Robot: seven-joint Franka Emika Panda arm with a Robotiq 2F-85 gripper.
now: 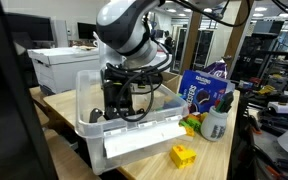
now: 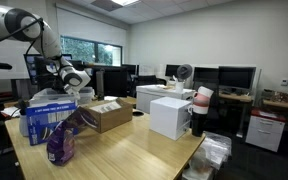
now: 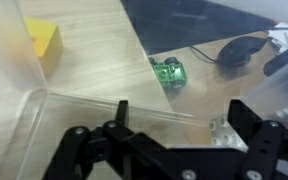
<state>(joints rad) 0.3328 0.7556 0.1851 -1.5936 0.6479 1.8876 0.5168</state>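
Observation:
In the wrist view my gripper [image 3: 184, 118] stands open, with nothing between its black fingers [image 3: 121, 112]. It reaches down into a clear plastic bin [image 3: 24, 130]. A small white studded block [image 3: 222, 133] lies on the bin floor just beside the right finger. Through the clear wall I see a yellow block [image 3: 42, 40] and a small green object [image 3: 169, 72] on the wooden table outside. In an exterior view the gripper [image 1: 119, 98] hangs inside the bin [image 1: 89, 128], with the yellow block [image 1: 183, 155] in front of it. In an exterior view the gripper [image 2: 72, 80] sits inside the bin.
Next to the bin are a blue bag [image 1: 204, 88], a white bottle [image 1: 214, 126] and green pieces [image 1: 191, 122]. A white box [image 1: 54, 65] stands behind. Also on the table are a purple bag [image 2: 64, 140], a cardboard box [image 2: 109, 116] and a white box [image 2: 171, 116].

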